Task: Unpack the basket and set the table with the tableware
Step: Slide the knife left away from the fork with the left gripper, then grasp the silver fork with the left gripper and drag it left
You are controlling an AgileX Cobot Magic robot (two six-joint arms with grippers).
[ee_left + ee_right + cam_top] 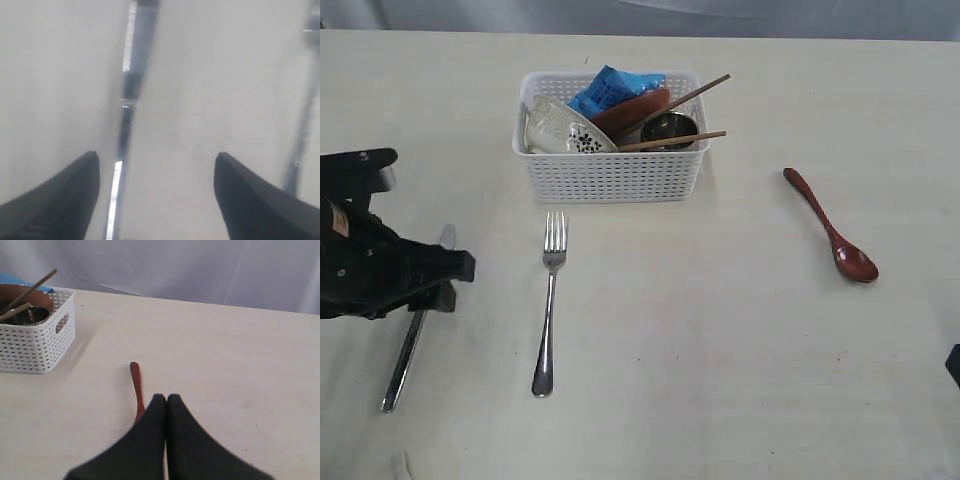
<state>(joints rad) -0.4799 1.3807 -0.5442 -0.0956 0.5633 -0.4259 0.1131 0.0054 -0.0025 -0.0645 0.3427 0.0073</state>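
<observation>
Near the left edge of the table [720,350], the left gripper [455,282] is seen low over the knife [402,365], whose middle is hidden behind the black arm in the exterior view. What is concealed there is supplied by the left wrist view: the two dark fingers are spread wide, and the knife lies flat on the tabletop between them, nearer one finger. Nothing is gripped, and no contact can be made out, though that picture is blurred. The fork [550,305] lies just beside the knife, roughly parallel, tines toward the basket [610,180].

Only a dark sliver at the right border of the exterior view is shown of the right gripper [166,399]. In its wrist view the fingers are pressed together with nothing between them, and the handle of the dark red spoon [825,222] runs out from behind them on the table, well apart from the basket.

Inside the basket, the exterior view shows a pale bowl [558,128] tipped on its side, a blue bag [612,90], a reddish-brown plate [632,108], a steel cup [670,128] and chopsticks [685,100] jutting over the rim.
</observation>
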